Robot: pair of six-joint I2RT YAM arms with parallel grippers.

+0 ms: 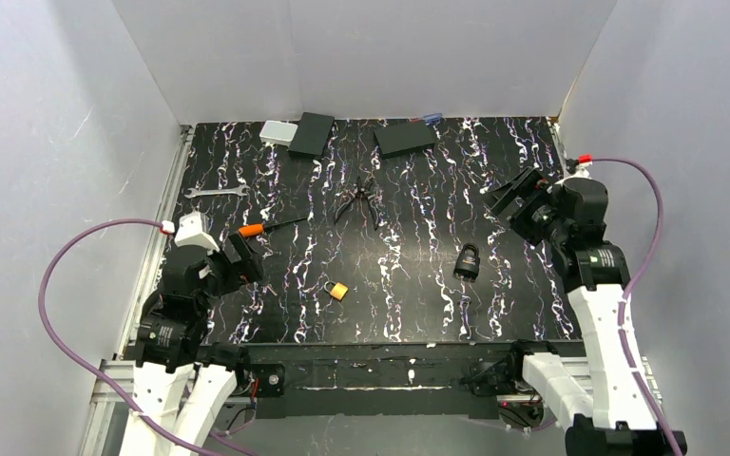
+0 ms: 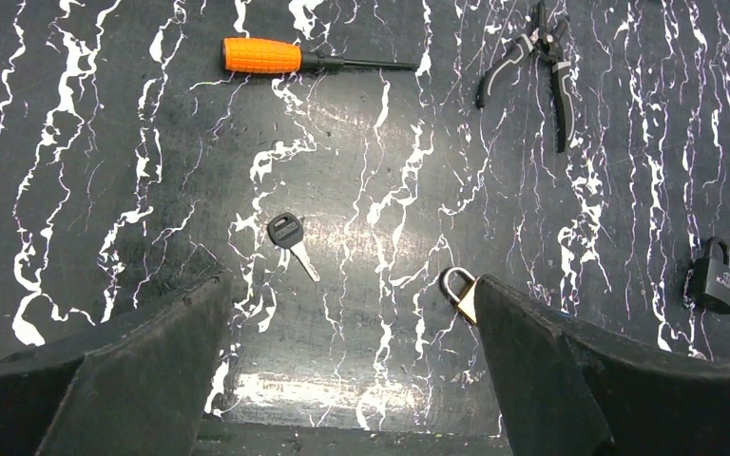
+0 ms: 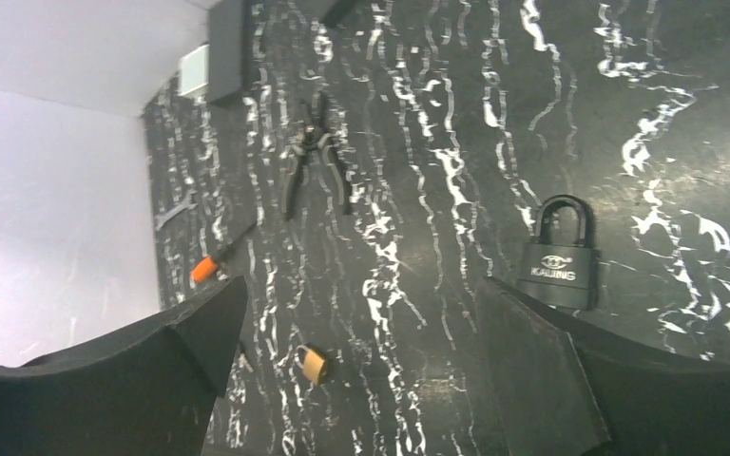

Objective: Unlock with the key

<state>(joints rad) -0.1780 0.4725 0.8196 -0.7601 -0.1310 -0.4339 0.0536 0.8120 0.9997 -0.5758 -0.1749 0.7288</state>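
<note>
two grippers: left gripper (image 2: 352, 294), right gripper (image 3: 361, 285), both wide, empty
key (image 2: 290, 239): flat on tabletop (image 2: 105, 142), near brass padlock (image 2: 461, 290)
black padlock (image 3: 559, 255): flat

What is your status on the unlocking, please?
Left gripper, right gripper open, empty. Key flat on table near brass padlock, untouched. Black padlock shackle closed. Nothing blocking either.
</note>
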